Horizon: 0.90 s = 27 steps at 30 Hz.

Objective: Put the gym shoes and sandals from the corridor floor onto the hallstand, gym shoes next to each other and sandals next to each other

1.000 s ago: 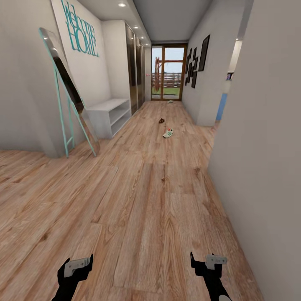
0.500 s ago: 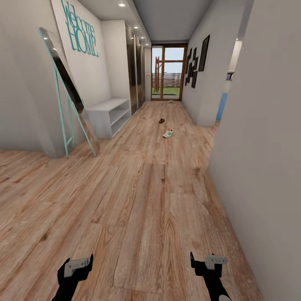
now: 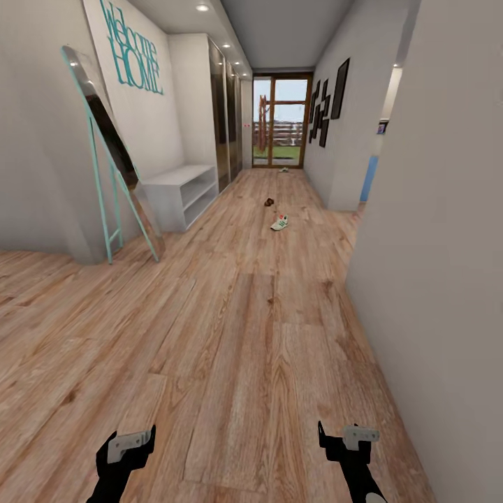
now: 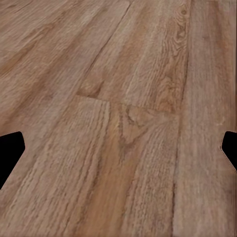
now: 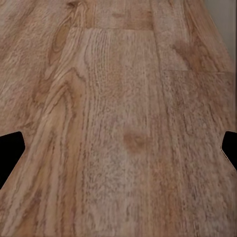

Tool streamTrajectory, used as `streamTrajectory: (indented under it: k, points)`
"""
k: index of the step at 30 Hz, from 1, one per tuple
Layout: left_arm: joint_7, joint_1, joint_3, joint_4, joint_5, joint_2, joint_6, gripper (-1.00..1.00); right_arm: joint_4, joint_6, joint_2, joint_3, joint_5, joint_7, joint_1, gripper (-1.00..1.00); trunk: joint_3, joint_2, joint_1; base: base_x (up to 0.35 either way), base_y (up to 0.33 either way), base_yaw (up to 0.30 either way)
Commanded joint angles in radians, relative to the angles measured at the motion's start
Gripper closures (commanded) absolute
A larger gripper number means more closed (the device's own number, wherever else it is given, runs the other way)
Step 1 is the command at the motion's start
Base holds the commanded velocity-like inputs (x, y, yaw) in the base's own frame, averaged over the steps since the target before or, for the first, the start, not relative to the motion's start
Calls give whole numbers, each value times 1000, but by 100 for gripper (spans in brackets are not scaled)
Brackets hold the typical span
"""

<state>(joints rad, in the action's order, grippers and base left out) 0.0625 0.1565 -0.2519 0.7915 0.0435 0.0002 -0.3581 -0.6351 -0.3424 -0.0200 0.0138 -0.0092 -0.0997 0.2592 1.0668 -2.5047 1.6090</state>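
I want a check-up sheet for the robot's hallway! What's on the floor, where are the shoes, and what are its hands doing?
Surface: corridor floor, light brown wood planks, bare near the robot.
Job's things: one gym shoe on the floor far ahead; a dark sandal beyond it; another small shoe-like thing by the glass door, too small to name. Hallstand against the left wall, nothing seen on its top or tiers.
Clutter: nothing seen.
Grippers: left gripper and right gripper low over the floor, both open and empty.
Cables: nothing seen.
Surroundings: teal-framed leaning mirror, teal wall lettering, dark picture frames, glass door.
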Motion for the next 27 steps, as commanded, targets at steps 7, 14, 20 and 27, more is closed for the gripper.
streamTrajectory:
  k: [7,14,20,27]
  points:
    - [-1,0,-2,0,-1,1,-1,-100,0,0,0,0,0,0,0,-100,0,0,0,65,-146,0]
    - [-1,0,-2,0,-1,1,-1,-100,0,-1,0,0,0,0,0,-100,0,0,0,31,-65,0]
    - [-1,0,-1,0,-2,2,-1,-100,0,-1,0,1,0,0,0,-100,0,0,0,13,-28,0]
    - [-1,0,0,0,-1,1,-1,-100,0,-1,0,1,0,0,0,-100,0,0,0,12,-13,0]
